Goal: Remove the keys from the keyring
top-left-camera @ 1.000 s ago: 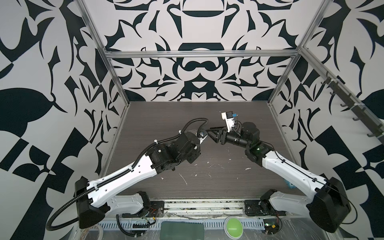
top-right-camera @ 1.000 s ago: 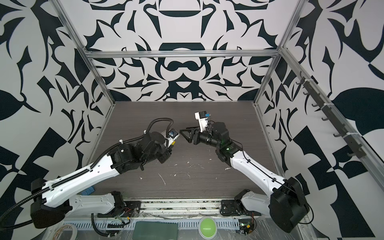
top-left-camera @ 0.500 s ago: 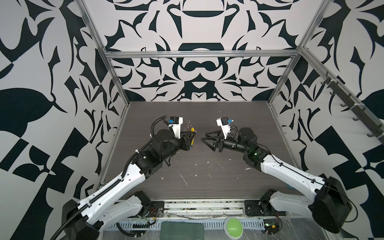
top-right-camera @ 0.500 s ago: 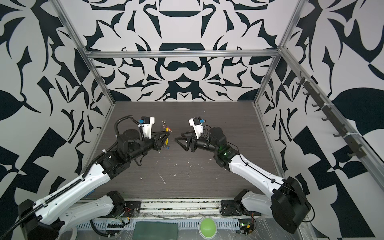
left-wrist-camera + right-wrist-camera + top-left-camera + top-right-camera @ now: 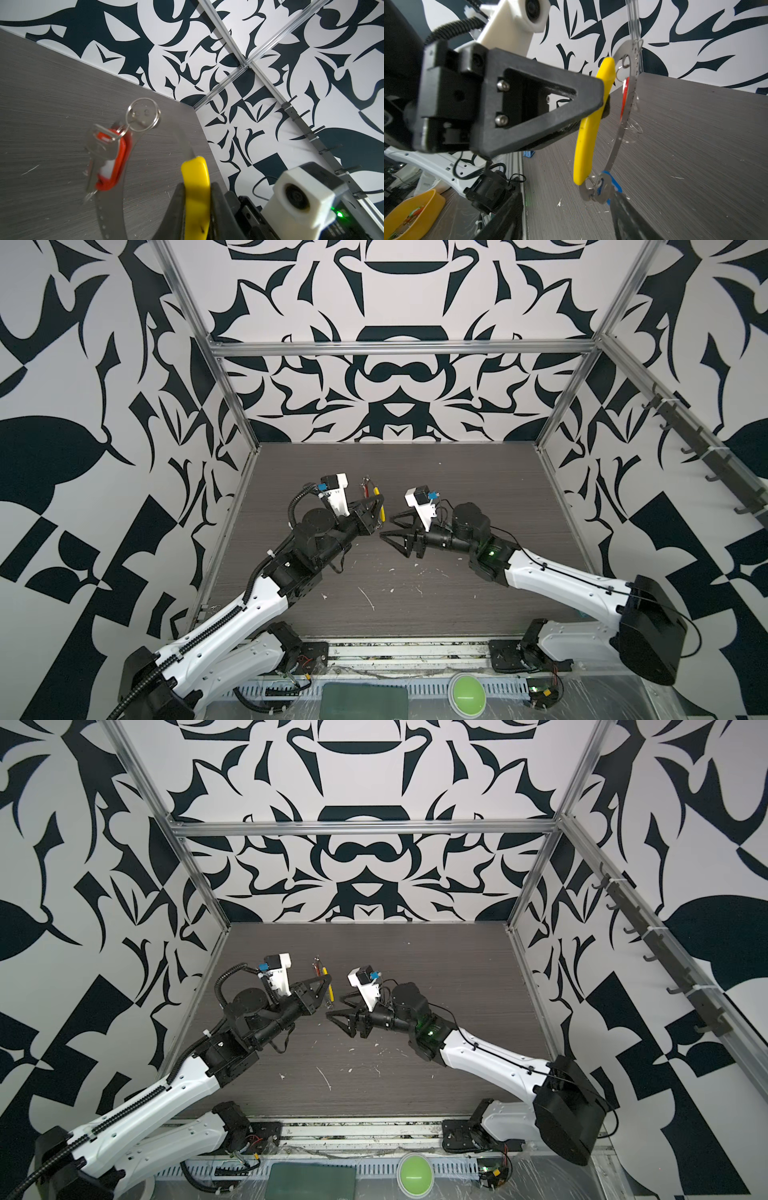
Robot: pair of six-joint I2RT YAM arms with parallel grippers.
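One keyring. One red-headed key and one blue-headed key hang near opposite ends of its yellow sleeve. One yellow bowl lies well apart from it.

So the left gripper has the keyring up over the table, sleeve pinched between its jaws. The keys dangle near either end of that sleeve, and the right gripper sits just right of it.
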